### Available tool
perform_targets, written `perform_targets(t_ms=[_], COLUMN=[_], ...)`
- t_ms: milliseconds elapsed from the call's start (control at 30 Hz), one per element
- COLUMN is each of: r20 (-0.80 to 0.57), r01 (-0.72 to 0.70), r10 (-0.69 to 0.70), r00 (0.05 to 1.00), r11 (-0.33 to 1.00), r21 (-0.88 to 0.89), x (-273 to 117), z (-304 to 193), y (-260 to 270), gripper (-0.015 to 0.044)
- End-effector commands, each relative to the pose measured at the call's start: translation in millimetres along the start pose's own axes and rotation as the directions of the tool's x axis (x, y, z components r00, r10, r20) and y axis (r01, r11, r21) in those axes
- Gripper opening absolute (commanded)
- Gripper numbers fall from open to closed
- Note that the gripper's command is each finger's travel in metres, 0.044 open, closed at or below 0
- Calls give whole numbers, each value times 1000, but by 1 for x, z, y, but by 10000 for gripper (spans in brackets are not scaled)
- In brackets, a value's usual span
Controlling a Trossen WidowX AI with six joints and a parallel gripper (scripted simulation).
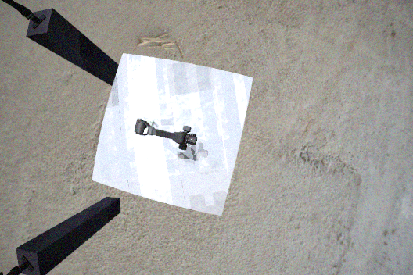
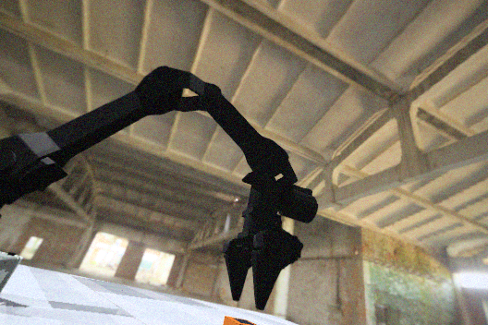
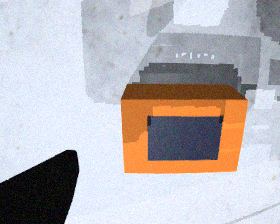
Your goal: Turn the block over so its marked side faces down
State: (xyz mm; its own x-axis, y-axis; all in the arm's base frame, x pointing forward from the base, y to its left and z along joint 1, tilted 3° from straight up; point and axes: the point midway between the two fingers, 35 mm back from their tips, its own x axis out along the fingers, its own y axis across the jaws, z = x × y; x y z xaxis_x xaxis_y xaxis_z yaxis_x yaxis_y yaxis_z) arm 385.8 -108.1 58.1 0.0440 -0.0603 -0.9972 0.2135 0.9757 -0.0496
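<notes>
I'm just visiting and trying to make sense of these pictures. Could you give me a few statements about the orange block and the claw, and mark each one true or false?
1. The gripper is open and holds nothing. True.
2. The orange block is lifted off the table. False: in the wrist view it rests on the pale table top.
3. The block's dark blue marked side faces down. False: the patch shows to the wrist camera looking down from above.
4. The gripper hangs above the block with its fingertips pointing down. True: in the exterior view the block's edge shows just below the tips.
5. The fingers touch the block. False: they stand apart from it on both sides.
</notes>
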Motion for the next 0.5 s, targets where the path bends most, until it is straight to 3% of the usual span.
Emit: perform_targets(t_ms=[0, 467], r20=[-2, -2], r01=[1, 1], r10=[-1, -1], r00=[1000, 1000], r11=[1000, 1000], r21=[-5, -5], x=[7, 28], z=[-1, 0], y=[-1, -1], gripper=[440, 440])
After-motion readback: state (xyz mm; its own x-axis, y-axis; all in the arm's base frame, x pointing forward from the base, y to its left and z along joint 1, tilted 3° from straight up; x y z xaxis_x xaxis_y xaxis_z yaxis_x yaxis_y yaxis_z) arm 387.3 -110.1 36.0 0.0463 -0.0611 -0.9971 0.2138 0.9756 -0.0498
